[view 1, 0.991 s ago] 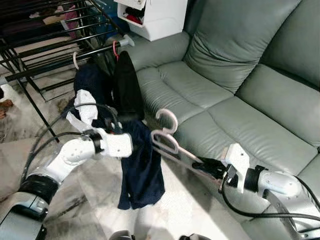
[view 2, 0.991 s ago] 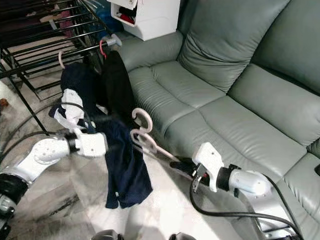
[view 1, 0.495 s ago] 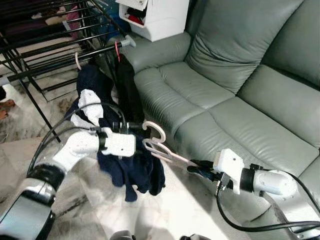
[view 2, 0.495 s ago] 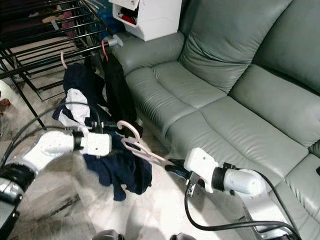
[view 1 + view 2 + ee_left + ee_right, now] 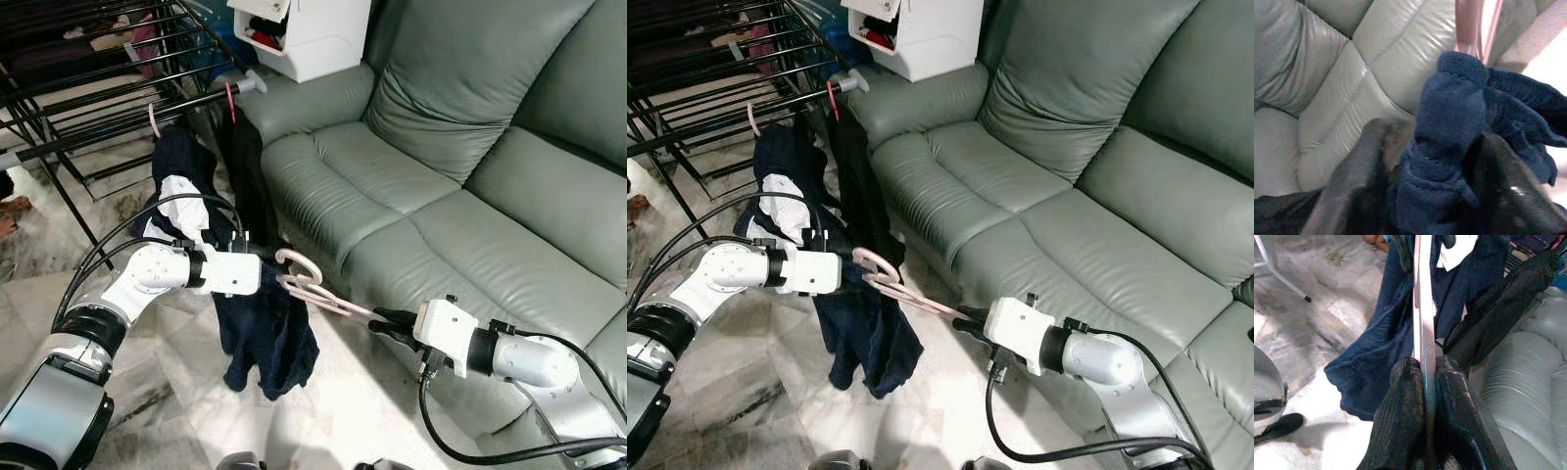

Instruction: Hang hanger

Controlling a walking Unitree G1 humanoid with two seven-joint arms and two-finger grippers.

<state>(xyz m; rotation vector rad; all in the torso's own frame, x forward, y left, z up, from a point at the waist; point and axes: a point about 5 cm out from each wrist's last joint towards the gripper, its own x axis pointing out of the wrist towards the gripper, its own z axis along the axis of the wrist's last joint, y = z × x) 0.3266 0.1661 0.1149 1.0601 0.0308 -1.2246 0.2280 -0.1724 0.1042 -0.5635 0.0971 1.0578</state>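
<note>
Near the middle of the frame, my right claw is clenched on the pink hanger, holding it out flat. My left claw grips the blue cloth, so it can go on the hanger.

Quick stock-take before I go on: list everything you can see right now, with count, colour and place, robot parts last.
Pink plastic hanger: one, held level between the two pincers, in front of the sofa.
Dark navy fleece garment: one, draped from the left pincer down toward the floor.
Black metal drying rack: one, far left; dark clothes hang from its rail.
Grey-green leather sofa: one, right side.
White storage box: one, behind the sofa arm.
Left pincer: shut on the garment.
Right pincer: shut on the hanger's end.
</note>
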